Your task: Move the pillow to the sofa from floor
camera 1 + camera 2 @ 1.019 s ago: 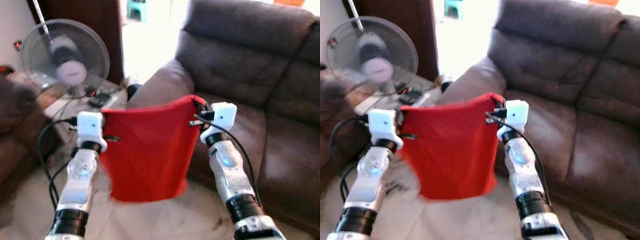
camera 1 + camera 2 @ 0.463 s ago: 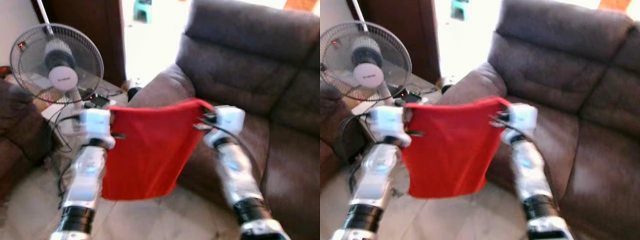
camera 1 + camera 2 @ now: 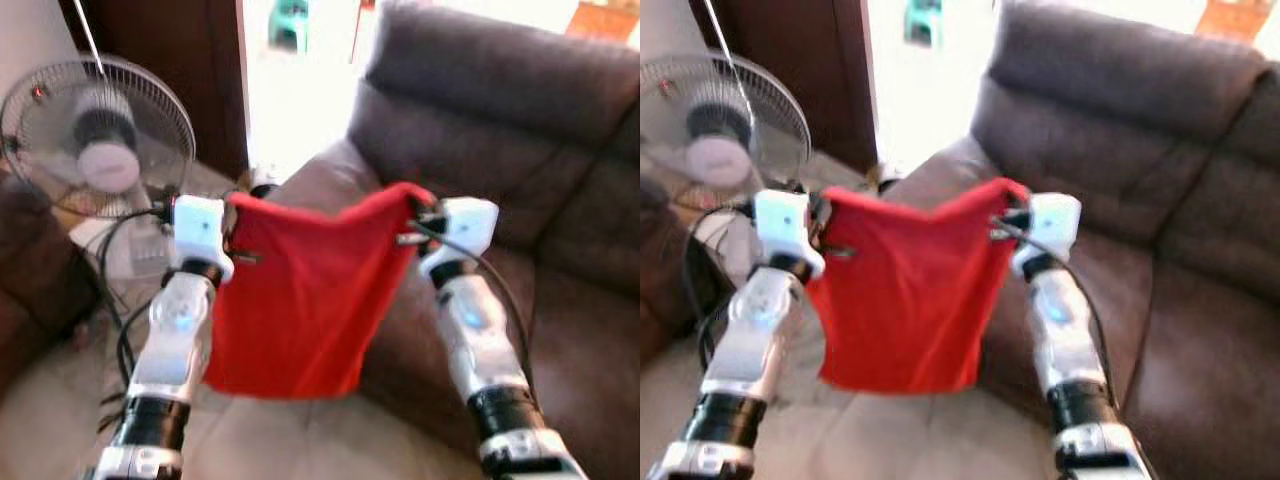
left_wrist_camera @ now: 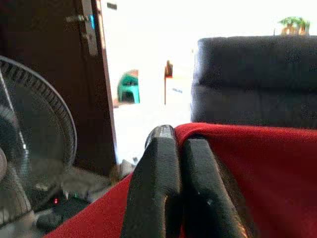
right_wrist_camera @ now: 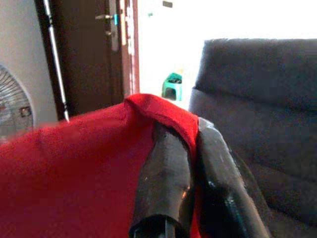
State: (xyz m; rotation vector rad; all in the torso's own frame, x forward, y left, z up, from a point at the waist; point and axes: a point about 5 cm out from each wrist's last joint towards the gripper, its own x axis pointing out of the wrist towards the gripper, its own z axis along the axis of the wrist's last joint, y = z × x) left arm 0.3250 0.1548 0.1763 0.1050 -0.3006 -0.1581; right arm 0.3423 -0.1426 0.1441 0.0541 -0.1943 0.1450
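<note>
Red pillow (image 3: 300,300) up in the air, held by its 2 top corners, hanging down flat betw. both arms, in front of the brown sofa (image 3: 520,170) armrest, w/ a fan (image 3: 95,150) off to the left. Left gripper (image 4: 176,144) fingers (image 4: 153,188) clenched on one corner, right gripper (image 5: 183,134) fingers (image 5: 166,173) clenched on the other. Looks soft, floppy & light, sags in the middle, prob. safest gripped at the corners like now, bit slippy maybe.

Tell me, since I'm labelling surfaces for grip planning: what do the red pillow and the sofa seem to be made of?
The red pillow looks like thin matte woven cloth: it hangs limp and sags between the left gripper and right gripper. The sofa looks like dark brown leather or leatherette, with a soft sheen and stitched panels.
</note>
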